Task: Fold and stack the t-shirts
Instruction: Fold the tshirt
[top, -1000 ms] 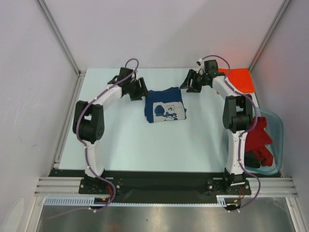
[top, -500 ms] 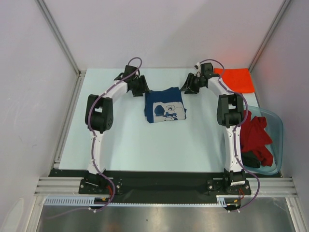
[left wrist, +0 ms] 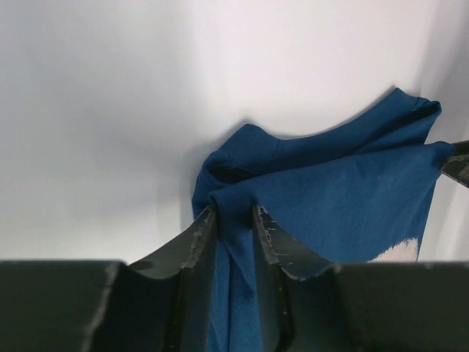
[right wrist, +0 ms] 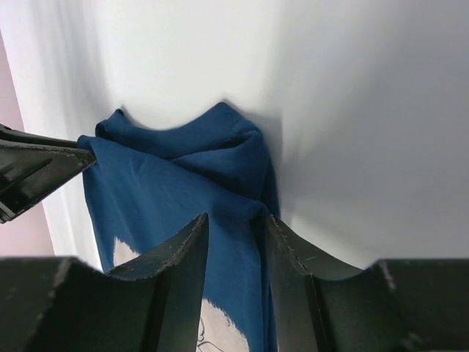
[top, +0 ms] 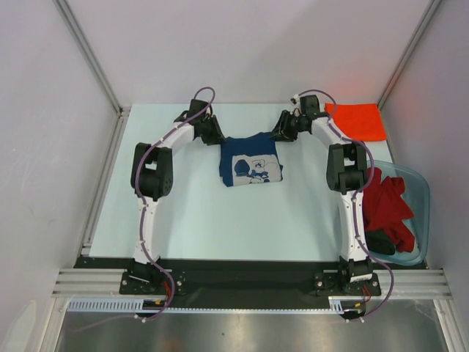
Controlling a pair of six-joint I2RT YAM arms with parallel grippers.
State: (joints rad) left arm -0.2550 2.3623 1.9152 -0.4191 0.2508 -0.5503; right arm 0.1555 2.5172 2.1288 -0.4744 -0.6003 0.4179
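- Right at my left jaws, a bunched fold of the navy t-shirt (left wrist: 344,205) lies between them as they close. It is the shirt's far-left corner.
- Likewise my right jaws are closing on the far-right corner, with cloth running down between them.
- Between the two grippers the far hem runs left to right, sagging a little at the middle. The rest of the shirt lies from there toward my bases, flat on the counter (top: 190,213).
- So the shirt is on the near side of both jaws, each arm equally close to its own corner. I judge any fold or lift must carry this hem evenly, or the cloth will skew.
- Soft matte knit, creased and rumpled at both corners, with a white printed graphic facing up on a roughly square folded packet.
- Further out, the orange t-shirt (top: 357,121) lies folded flat at the far right corner — a likely stacking spot.
- Red t-shirt (top: 388,205) and something dark beneath it sit heaped in the clear tub (top: 421,187) at my right.
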